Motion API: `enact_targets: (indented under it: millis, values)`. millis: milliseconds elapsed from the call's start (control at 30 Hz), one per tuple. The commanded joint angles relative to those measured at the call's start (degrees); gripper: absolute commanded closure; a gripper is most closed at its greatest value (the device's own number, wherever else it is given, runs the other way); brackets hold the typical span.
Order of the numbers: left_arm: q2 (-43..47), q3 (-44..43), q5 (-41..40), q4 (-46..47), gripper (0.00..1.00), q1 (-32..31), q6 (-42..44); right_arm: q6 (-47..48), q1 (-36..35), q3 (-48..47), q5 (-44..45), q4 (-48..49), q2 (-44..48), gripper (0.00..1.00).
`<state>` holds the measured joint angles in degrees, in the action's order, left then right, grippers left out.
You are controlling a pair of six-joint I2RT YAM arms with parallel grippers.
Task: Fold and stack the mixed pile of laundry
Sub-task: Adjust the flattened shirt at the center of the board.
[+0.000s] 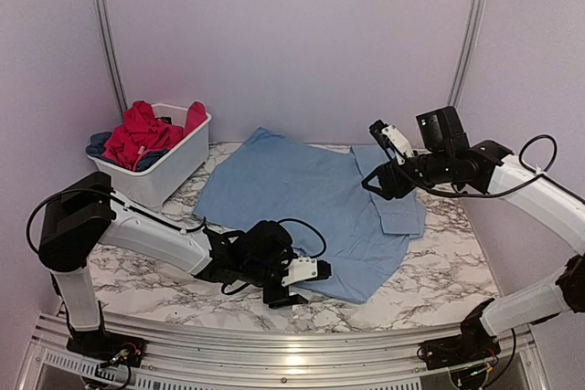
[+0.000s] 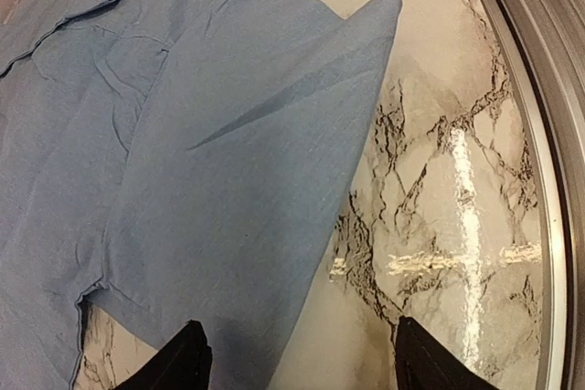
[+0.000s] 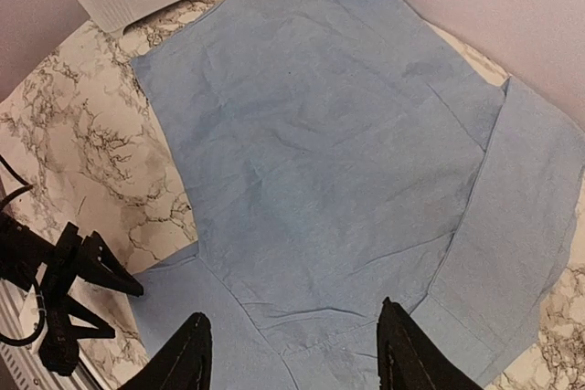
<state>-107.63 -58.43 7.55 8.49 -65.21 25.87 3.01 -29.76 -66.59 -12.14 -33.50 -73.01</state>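
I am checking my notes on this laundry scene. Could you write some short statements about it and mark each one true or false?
1. The light blue shirt lies spread on the marble table. True.
2. The red garments lie on the table beside the shirt. False: they are piled in the white basket at the left rear.
3. The right gripper is shut on a sleeve. False: its jaws stand open above the shirt, with nothing between them.
4. The left gripper is open, low at the shirt's near edge. True.
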Motion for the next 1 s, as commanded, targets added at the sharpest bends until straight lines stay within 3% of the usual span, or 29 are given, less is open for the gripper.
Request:
enact_targets:
  millis: [0,133,233,300,333,500,667,800,967]
  values:
    - [-3.85,-2.4,-0.59,1.75,0.33,-0.79,5.6,-1.81,0.32,0.96,-2.69,1.4,3.36,0.44]
    - [-6.38,-3.56,-4.51,3.34,0.51,-0.86,7.88,-2.46,0.36,2.42,-2.53,0.77,5.37,0.44]
    - [-6.03,-4.28,-8.02,4.91,0.73,-1.31,9.64,-2.59,0.39,3.15,-2.14,0.94,7.13,0.44]
    - [-4.41,-4.15,-9.89,6.88,0.96,-1.61,9.98,-2.57,0.47,3.3,-1.43,0.97,8.12,0.44]
    - [-3.5,-4.64,-10.69,6.98,1.0,-1.84,9.75,-2.62,0.61,3.33,-1.26,1.02,8.53,0.44]
    - [3.37,-8.15,-7.96,6.98,1.0,-1.47,3.66,-2.65,1.26,3.37,-1.33,0.83,9.79,0.46]
    - [3.12,-18.29,-1.69,5.17,1.0,3.95,-4.84,-2.62,1.36,2.99,-0.38,0.95,10.6,0.47]
    - [-3.9,-33.34,0.32,1.87,1.0,10.77,-12.36,-4.44,1.41,2.43,1.3,0.74,11.93,0.49]
    - [-21.72,-57.39,-2.17,-6.85,1.0,15.36,-15.4,-6.41,1.41,5.47,-1.29,2.2,13.16,0.55]
